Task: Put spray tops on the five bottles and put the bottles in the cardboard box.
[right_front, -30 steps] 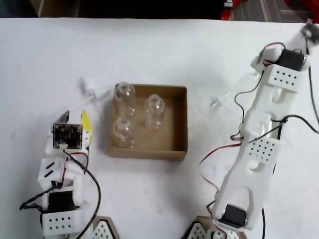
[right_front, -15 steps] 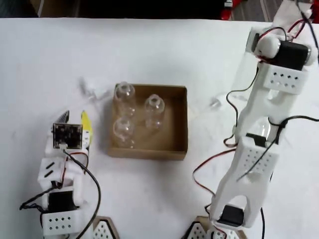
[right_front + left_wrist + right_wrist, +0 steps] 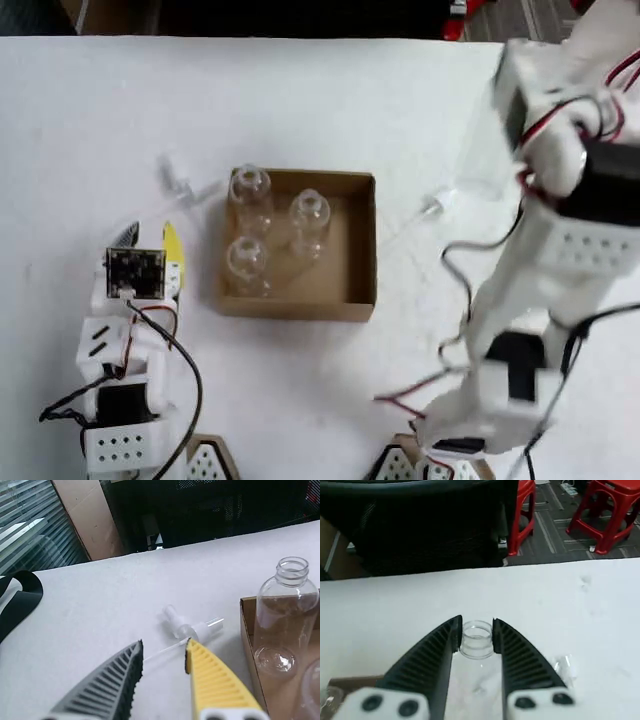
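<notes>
The cardboard box sits mid-table with three clear, topless bottles standing upright in it. One spray top lies on the table just left of the box. My left gripper rests near it, open, and the left wrist view has that spray top just beyond my black and yellow fingers. Another spray top lies right of the box. My right gripper is raised above the table's right side, shut on the neck of a clear topless bottle.
The right arm stands tall over the table's right side and hides part of it. The right wrist view has a box corner and a clear spray top below. Chairs and red stools stand beyond the far edge.
The right arm has risen from the far right of the table, lifting its wrist and gripper up towards the high camera. The left arm has kept still.
</notes>
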Controlling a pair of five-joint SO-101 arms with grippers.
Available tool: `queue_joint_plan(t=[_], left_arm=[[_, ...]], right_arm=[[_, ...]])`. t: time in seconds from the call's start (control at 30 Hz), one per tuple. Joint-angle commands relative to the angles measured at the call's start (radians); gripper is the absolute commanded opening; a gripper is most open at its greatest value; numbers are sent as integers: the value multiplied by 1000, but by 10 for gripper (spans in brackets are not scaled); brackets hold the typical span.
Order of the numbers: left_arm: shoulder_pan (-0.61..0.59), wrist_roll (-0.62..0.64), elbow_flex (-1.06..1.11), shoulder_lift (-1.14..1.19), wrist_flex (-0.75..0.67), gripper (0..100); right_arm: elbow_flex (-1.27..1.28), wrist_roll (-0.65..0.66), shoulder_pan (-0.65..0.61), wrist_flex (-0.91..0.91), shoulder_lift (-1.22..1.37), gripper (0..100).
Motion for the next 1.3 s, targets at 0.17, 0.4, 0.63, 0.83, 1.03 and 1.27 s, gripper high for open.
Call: queue_joint_plan(t=[0.17, 0.4, 0.63, 0.83, 1.03, 1.27], left_arm=[[-12, -11, -2, -10, 11, 131], [-10, -11, -2, -10, 12, 131], [-10, -9, -2, -10, 12, 131], [-10, -9, -2, -10, 12, 131], [-10, -11, -2, -10, 12, 131], [-10, -12, -2, -10, 12, 131]], right_arm=[[582, 12, -228, -119, -478, 16], [1168, 18, -239, -536, -773, 16], [1795, 48, -331, -1138, -1036, 15], [2085, 166, -499, -1438, -1098, 15], [2200, 161, -475, -1748, -975, 15], [2199, 160, -423, -1804, -880, 15]])
